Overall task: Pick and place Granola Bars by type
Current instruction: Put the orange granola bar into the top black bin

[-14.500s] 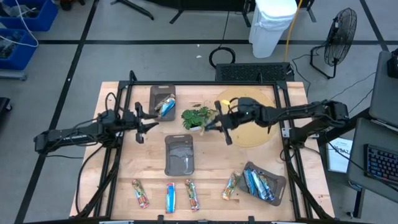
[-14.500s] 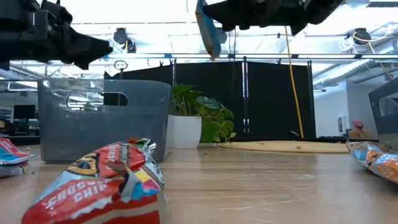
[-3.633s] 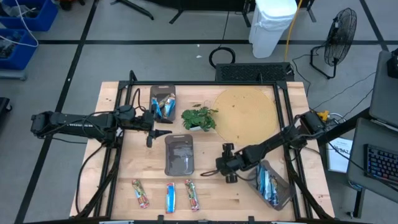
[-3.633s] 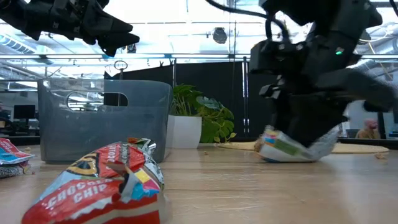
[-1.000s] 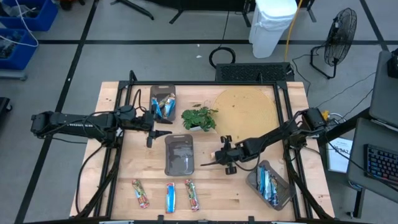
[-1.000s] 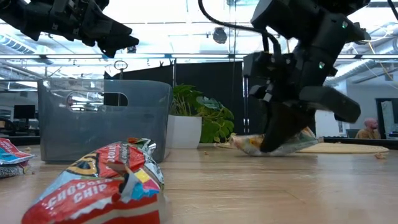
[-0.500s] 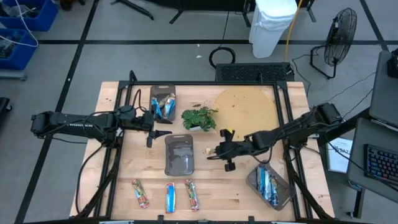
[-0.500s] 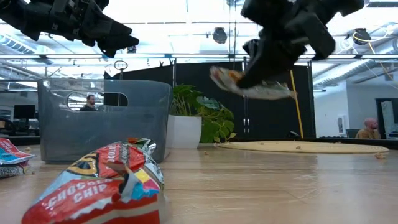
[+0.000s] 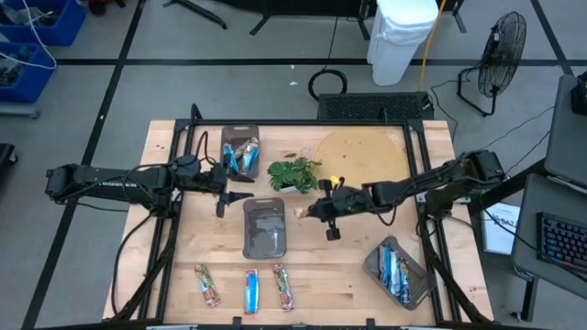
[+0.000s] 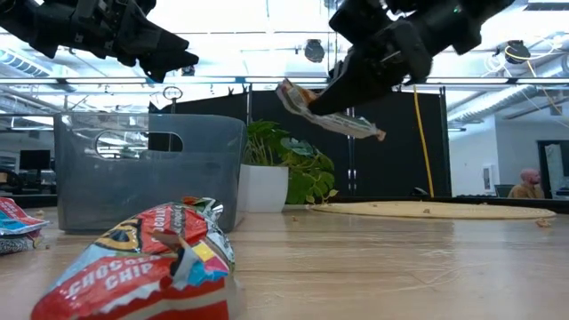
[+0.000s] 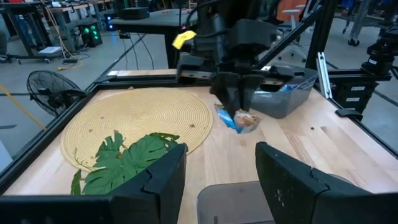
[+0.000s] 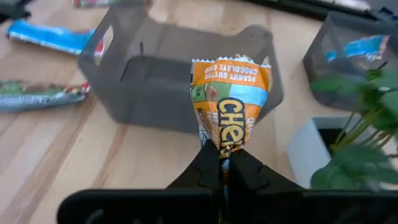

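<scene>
My right gripper point(image 9: 315, 210) hangs above the table between the plant and the centre grey tray point(image 9: 264, 227), shut on an orange, blue and green granola bar point(image 12: 227, 102). In the low view that bar point(image 10: 331, 117) hangs high over the table. My left gripper point(image 9: 235, 189) waits open over the table just in front of the far-left tray point(image 9: 240, 147), which holds several bars. Three more bars lie flat near the table's near edge: red point(image 9: 206, 284), blue point(image 9: 250, 291) and red point(image 9: 284, 286). The right tray point(image 9: 396, 271) holds blue bars. My right gripper pinches the bar between its two fingers point(image 12: 210, 167) by the wrapper's end point(image 12: 222, 148). It comes at the bar from the table's right side. The bar is lifted clear and juts forward past the fingertips, crimped free end point(image 12: 231, 63) outermost and tilted.
A small leafy plant point(image 9: 293, 172) in a white pot stands just beyond the right gripper. A round woven mat point(image 9: 364, 163) lies at the far right. Black frame rails run along both sides of the table. A red bar point(image 10: 151, 258) fills the low view's foreground.
My right gripper has risen from table height and moved toward the far edge and a little left, staying shut. The bar, which was low at the table a second ago, is now lifted clear and carried high beside the centre tray.
</scene>
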You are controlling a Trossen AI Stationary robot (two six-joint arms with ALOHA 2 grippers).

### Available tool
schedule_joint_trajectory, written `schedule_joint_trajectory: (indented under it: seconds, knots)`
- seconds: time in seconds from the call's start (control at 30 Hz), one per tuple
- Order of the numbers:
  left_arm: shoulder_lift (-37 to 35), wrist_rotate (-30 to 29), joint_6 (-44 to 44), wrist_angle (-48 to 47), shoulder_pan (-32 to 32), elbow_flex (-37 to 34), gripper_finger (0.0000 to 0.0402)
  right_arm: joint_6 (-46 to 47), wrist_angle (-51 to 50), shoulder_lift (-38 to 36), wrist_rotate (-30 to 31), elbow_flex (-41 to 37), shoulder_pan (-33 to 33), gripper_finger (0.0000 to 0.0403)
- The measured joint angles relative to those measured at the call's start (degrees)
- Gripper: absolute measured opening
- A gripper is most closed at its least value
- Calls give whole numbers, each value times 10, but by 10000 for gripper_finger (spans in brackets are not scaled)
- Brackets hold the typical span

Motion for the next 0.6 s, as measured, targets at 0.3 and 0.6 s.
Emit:
schedule_joint_trajectory:
  seconds: [0.3, 0.6]
  knots:
    - [0, -69, 0, 2, 0, 0, 198, -33, 160, 0, -73, -29, -57, 2]
    - [0, -89, 3, 20, 0, 0, 198, -48, 276, 0, -136, -49, -91, 2]
